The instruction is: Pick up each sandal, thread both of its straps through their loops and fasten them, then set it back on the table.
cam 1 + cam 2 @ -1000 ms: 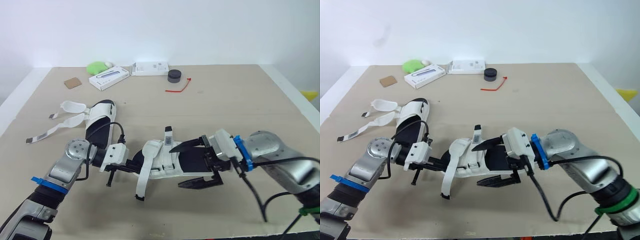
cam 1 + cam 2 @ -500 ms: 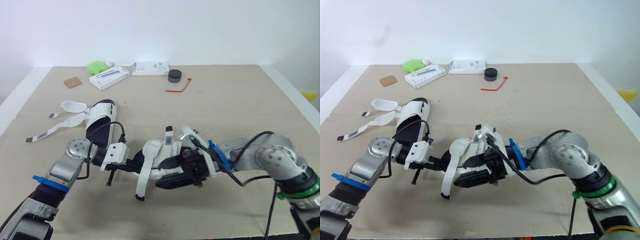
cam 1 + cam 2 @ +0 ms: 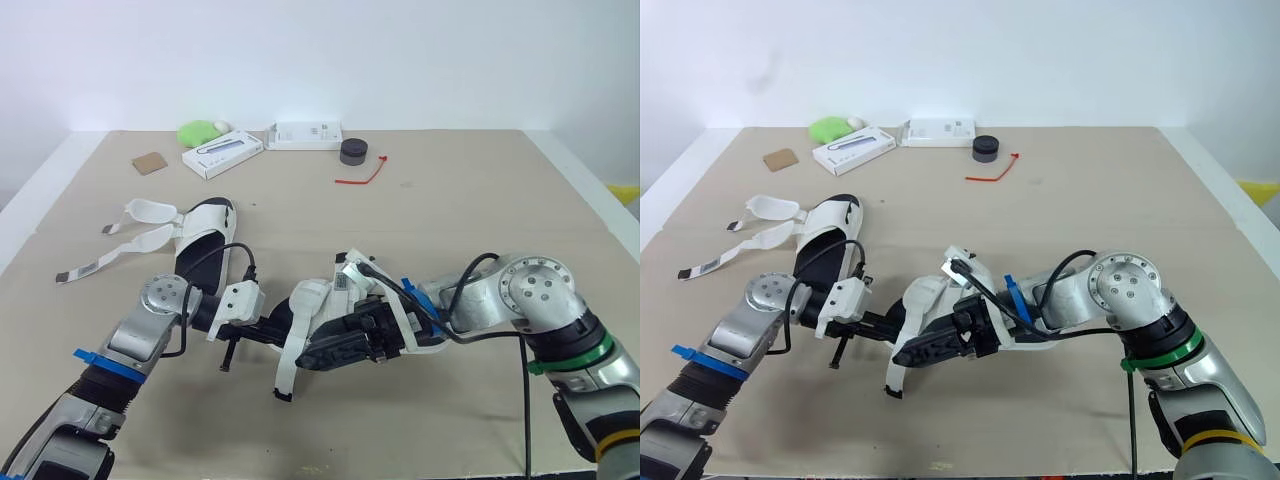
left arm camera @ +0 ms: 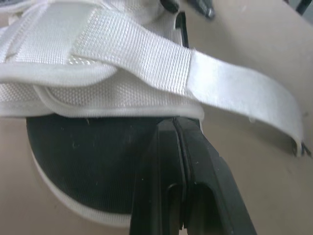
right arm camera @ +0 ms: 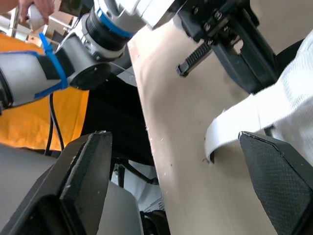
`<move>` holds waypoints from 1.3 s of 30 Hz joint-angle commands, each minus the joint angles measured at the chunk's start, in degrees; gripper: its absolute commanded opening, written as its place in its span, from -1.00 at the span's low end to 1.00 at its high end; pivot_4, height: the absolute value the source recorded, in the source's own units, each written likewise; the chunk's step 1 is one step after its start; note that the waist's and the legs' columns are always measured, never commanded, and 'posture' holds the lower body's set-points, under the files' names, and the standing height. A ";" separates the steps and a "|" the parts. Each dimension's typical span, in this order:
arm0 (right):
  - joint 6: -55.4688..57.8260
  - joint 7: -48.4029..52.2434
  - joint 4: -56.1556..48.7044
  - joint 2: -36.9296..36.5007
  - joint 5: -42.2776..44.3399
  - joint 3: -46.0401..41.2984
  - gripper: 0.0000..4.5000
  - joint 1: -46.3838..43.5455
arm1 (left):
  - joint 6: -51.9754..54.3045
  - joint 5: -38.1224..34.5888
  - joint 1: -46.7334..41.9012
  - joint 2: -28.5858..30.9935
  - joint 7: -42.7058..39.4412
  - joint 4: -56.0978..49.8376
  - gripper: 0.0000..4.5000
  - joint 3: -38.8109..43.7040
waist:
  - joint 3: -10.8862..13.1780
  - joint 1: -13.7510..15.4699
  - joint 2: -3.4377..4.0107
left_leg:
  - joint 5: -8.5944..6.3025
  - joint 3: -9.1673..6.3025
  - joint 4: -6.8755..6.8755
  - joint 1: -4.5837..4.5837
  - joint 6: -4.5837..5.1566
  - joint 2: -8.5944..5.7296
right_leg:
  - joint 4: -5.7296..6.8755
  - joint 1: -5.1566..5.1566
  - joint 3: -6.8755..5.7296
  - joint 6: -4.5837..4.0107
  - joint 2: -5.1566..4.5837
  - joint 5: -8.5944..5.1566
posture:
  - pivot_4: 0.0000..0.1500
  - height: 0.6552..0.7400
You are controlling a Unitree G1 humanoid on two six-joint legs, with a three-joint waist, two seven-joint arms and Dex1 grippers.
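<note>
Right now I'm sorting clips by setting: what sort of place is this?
Probably a robotics lab or test bench, not a home: a bare tan table against a plain white wall, with white sandals and small white boxes laid out like practice props.

The left arm [image 3: 150, 328] and right arm [image 3: 538, 298] are shiny grey with round joints dotted with little screws, each has a blue band, the right has a green band too, and black cables loop past white wrist blocks to black fingers [image 4: 164, 171].
</note>
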 commanded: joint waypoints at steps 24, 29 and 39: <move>5.28 -3.18 3.81 -2.85 -3.37 -1.07 0.98 2.20 | 1.31 0.19 -0.02 -0.68 0.85 -1.73 -1.00 -0.02 | -0.02 0.05 -0.03 | -0.01 -0.10 0.04 -0.18 0.02 -0.09 | -0.13 -0.01 -0.06 0.16 -0.11 0.05 | 1.00 1.00; 5.72 -2.60 3.02 -3.93 -0.60 -1.46 0.98 1.55 | 1.02 0.37 0.40 -0.58 0.90 -1.60 -1.00 -0.13 | -0.02 0.06 -0.03 | -0.01 -0.17 0.04 -0.23 0.02 -0.10 | -0.16 -0.01 -0.12 0.18 -0.13 0.04 | 1.00 1.00; 5.86 -1.20 0.23 -6.15 0.71 0.54 0.98 2.20 | 0.92 0.30 0.60 -0.42 0.71 -1.42 -1.00 -0.16 | -0.03 0.09 -0.03 | -0.09 -0.41 0.04 -0.38 0.14 -0.11 | -0.28 -0.02 -0.36 0.17 -0.17 0.03 | 1.00 1.00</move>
